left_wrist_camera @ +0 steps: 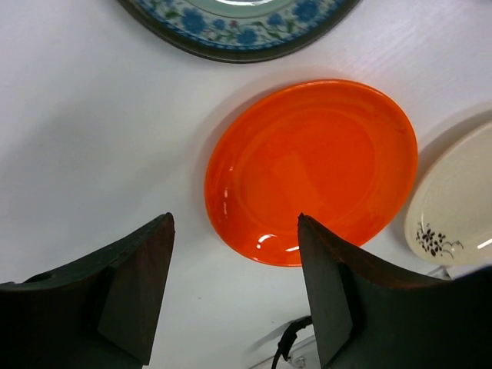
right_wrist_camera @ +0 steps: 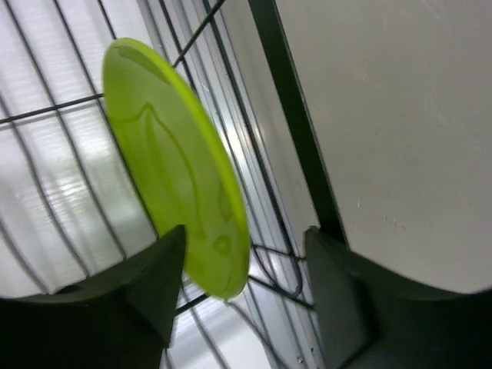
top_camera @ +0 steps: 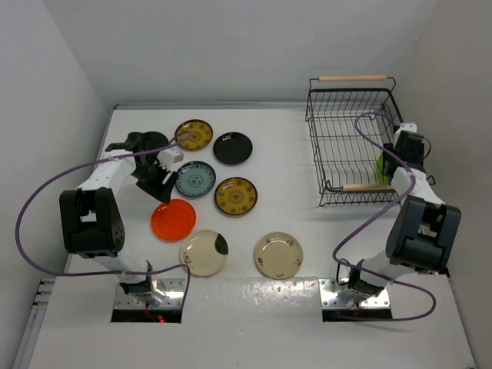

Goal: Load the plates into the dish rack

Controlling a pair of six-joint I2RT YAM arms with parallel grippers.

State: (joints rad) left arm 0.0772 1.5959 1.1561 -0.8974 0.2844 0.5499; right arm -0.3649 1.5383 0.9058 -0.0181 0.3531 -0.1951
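Several plates lie flat on the white table: two mustard-yellow (top_camera: 194, 135) (top_camera: 235, 196), black (top_camera: 232, 148), blue-grey (top_camera: 195, 179), orange-red (top_camera: 173, 220) and two cream ones (top_camera: 204, 253) (top_camera: 278, 254). My left gripper (top_camera: 160, 184) hangs open just above the table by the orange-red plate (left_wrist_camera: 311, 169), whose near rim lies below the fingertips of the left gripper (left_wrist_camera: 234, 224). The black wire dish rack (top_camera: 350, 91) stands at the right. A lime green plate (right_wrist_camera: 173, 169) stands on edge in the rack's wires (right_wrist_camera: 288, 115). My right gripper (right_wrist_camera: 244, 246) is open around its lower rim.
The blue-grey plate (left_wrist_camera: 238, 27) and a cream plate (left_wrist_camera: 453, 207) border the orange-red one. The rack has two pale wooden handles (top_camera: 352, 78) (top_camera: 367, 187). White walls close in the table on the left, back and right. Purple cables loop from both arms.
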